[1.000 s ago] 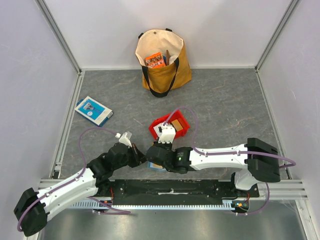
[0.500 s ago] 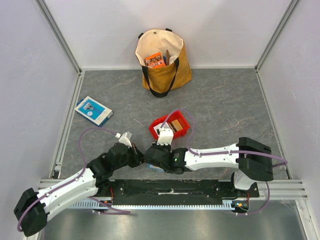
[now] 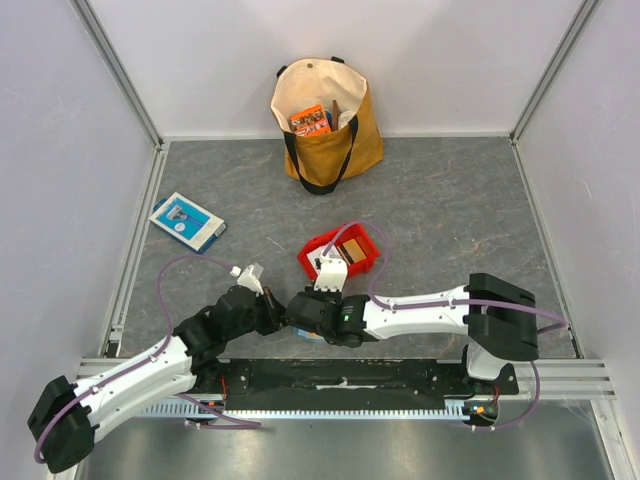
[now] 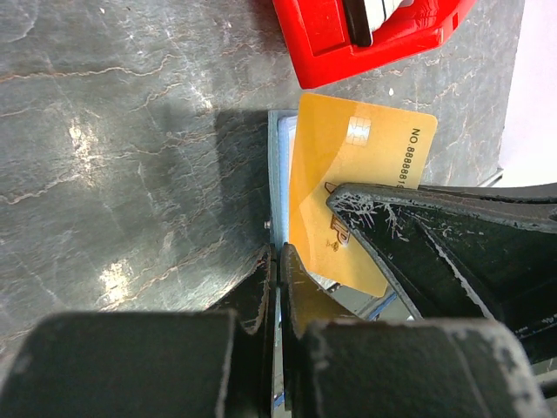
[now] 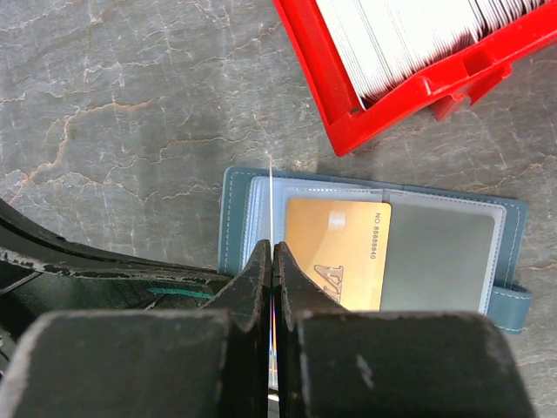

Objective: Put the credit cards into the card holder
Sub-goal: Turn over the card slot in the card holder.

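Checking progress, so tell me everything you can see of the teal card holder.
The card holder is a teal, leather-look wallet held open and tilted above the grey table, close to the red bin but apart. Clear plastic pockets line it; one holds a gold card, beside a grey panel. A closing tab sticks out at one end. The left gripper is shut on its edge; the right gripper pinches another gold card over it.

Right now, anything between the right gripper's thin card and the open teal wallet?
Nothing visible. The thin gold card, edge-on in the right gripper, hangs over the clear sleeves of the open teal wallet; another gold plastic card lies beside it.
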